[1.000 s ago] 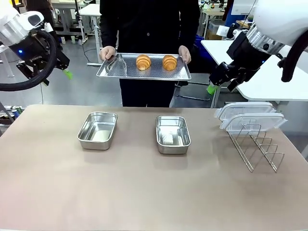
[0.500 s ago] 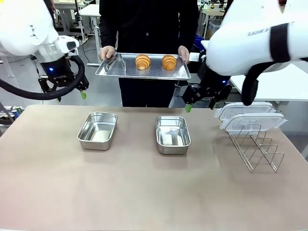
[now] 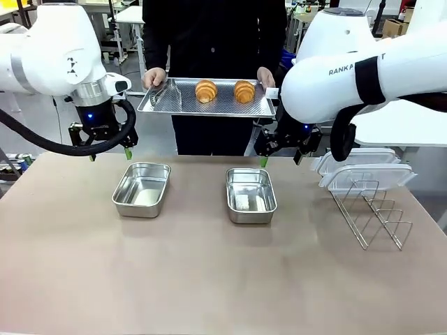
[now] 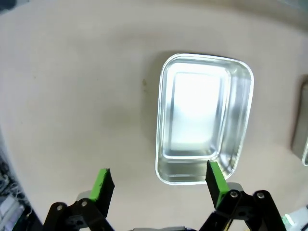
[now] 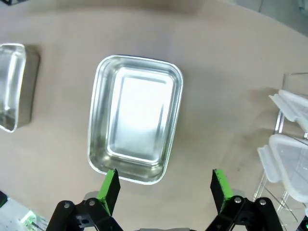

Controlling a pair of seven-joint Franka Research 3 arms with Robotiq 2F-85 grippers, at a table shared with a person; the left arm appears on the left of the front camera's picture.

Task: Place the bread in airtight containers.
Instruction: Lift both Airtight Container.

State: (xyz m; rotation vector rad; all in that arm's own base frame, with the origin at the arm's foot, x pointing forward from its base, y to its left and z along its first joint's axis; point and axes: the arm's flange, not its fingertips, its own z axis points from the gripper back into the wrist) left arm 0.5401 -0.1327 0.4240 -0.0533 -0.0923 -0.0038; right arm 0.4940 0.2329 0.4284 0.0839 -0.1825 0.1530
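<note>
Two golden-brown croissants [image 3: 206, 90] [image 3: 244, 91] lie on a flat steel tray [image 3: 209, 110], which a person holds in both hands beyond the table's far edge. Two shiny steel pans stand empty on the table, one at the left [image 3: 142, 189] [image 4: 204, 118] and one in the middle [image 3: 251, 195] [image 5: 134, 118]. My left gripper [image 3: 112, 154] [image 4: 158, 173] hangs open just above the left pan's far end. Over the far end of the middle pan, my right gripper [image 3: 279, 160] [image 5: 164, 175] is open too. Neither holds anything.
Clear white-rimmed lids [image 3: 363, 167] [image 5: 288, 144] lean stacked on a wire rack [image 3: 374, 213] at the right of the table. Metal tongs [image 3: 162, 94] lie on the tray's left part. The near half of the table is bare.
Both arms have swung inward and down from the sides to hang above the pans' far ends. Their jaws have stayed open. The person still holds the tray.
</note>
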